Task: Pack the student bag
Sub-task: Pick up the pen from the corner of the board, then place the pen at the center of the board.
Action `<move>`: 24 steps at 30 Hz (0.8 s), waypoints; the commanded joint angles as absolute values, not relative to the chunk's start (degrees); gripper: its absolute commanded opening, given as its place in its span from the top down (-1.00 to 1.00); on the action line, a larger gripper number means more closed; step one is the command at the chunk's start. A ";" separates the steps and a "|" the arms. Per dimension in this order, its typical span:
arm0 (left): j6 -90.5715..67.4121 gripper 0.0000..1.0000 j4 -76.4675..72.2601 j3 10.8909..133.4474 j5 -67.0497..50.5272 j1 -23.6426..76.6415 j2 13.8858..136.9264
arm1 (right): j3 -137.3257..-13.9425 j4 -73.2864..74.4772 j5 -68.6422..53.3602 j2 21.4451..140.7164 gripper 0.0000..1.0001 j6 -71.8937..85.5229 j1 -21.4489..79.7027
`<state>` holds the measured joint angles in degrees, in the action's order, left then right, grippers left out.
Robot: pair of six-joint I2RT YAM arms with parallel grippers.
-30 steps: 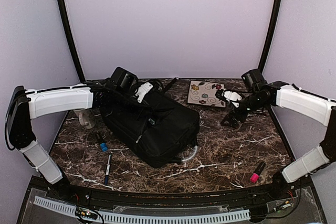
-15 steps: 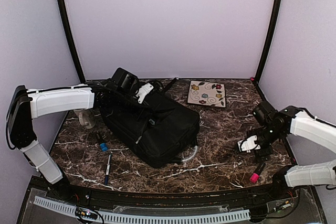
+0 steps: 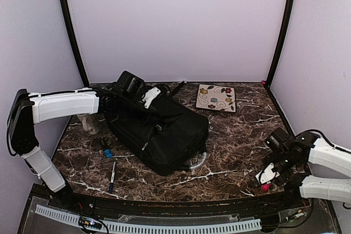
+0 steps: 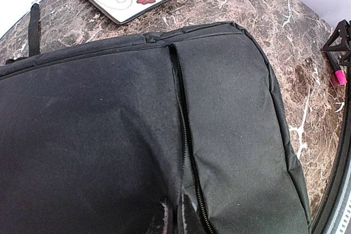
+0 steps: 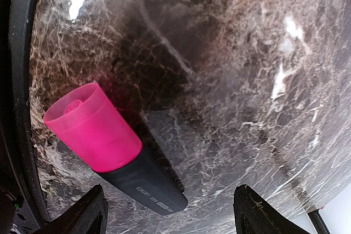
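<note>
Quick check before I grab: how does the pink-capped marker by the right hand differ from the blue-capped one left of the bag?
The pink-capped marker lies at the near right edge of the table; the blue-capped marker lies left of the student bag. The open right hand hangs over the pink one, not gripping it; no hand is near the blue one. Both have dark bodies, lie flat and are outside the bag.

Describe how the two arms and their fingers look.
The left arm and right arm match: white shell links, black joints, a thin black cable along each. In the right wrist view the fingers show as dark pointed tips.
</note>
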<state>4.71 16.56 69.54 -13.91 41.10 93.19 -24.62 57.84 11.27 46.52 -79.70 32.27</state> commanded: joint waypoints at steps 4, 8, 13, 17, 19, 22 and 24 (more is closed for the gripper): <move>4.58 1.00 16.08 71.72 -17.14 41.92 92.89 | -25.57 55.04 8.54 52.62 -0.33 -74.12 33.17; 4.66 1.00 16.34 71.89 -17.22 41.96 92.87 | -28.26 51.84 5.49 59.84 0.06 -66.98 33.27; 4.78 1.00 16.35 71.81 -17.16 41.92 92.47 | -36.39 50.55 -0.95 71.50 0.42 -53.90 33.16; 4.75 1.00 16.52 71.96 -17.69 41.93 92.52 | -44.46 48.00 -3.14 79.03 0.53 -43.07 33.02; 4.75 1.00 16.54 72.00 -17.75 42.00 92.31 | -48.36 47.47 -4.44 81.91 0.55 -38.31 33.04; 4.77 1.00 16.64 71.90 -17.70 42.00 92.07 | -51.37 46.31 -4.92 83.95 0.55 -34.62 33.00; 4.83 1.00 16.61 71.87 -17.75 42.00 91.87 | -51.10 45.43 -4.31 84.55 0.55 -33.81 33.04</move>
<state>4.71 16.88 70.04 -14.17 41.10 93.67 -49.84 47.33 -2.61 83.48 -41.60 32.84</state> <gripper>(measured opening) 0.016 0.259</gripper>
